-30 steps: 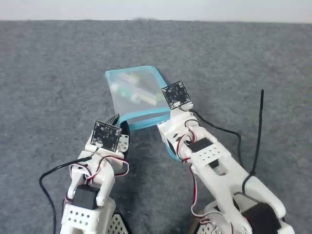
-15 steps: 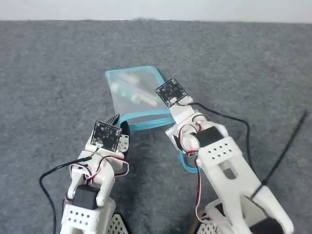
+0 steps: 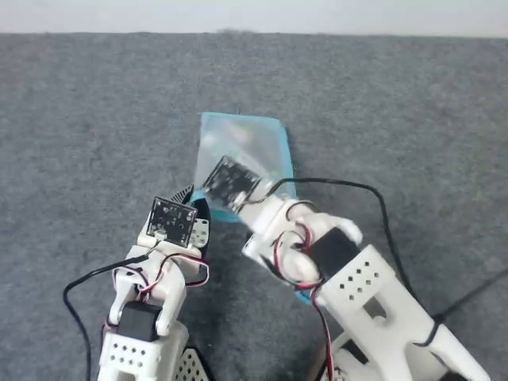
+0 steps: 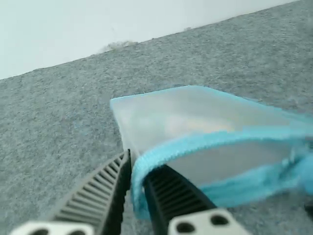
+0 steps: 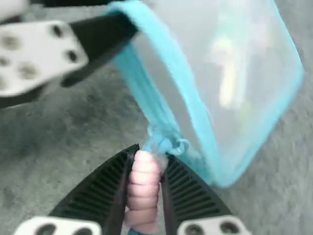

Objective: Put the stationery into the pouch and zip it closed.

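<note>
The right gripper [image 5: 145,157] was clamped on the pink ribbed zip pull [image 5: 143,183]. Its two black fingers pressed against the pull's sides, and the pull met the blue zip band [image 5: 161,105] of the pouch [image 5: 234,63]. The left gripper [image 4: 134,169] was closed on that same band [image 4: 195,142] near a corner of the pouch, with the fabric pinched between its ribbed fingers. The right wrist view showed this second grip farther along the band from the pull. From above, both arms came at the pouch [image 3: 254,143] from its near, zip side, and the right arm's wrist covered part of that edge. The pouch was translucent with light blue trim, and its far end lay flat on the grey mat [image 3: 95,103]. Through its wall, pale green and white stationery [image 5: 226,73] showed as blurred shapes, too vague to tell apart. A black cable [image 3: 349,185] curved just beside the pouch's near corner.
</note>
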### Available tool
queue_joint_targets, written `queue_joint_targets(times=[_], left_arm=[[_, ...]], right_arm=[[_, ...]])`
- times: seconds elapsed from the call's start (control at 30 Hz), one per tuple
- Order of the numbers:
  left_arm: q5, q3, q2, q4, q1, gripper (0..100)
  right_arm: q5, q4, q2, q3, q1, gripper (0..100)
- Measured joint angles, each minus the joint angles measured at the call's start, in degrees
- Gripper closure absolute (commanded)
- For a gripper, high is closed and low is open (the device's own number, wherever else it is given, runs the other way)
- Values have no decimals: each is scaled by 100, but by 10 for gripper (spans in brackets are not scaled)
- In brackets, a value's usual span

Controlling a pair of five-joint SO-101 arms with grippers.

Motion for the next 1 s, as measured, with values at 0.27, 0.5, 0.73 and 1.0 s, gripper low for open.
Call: queue_joint_targets(times=[0.27,0.5,0.73,1.0], left_arm=[[0,0,0,0,0,989],[0,0,0,0,0,989],[0,9,0,0,9,989],[0,9,0,0,-237,989]], right_arm=[[26,-123,0,-79,-466,992],[26,-255,0,-79,-545,960],[79,211,-88,-88,-571,781],[105,448,-88,-114,-598,782]])
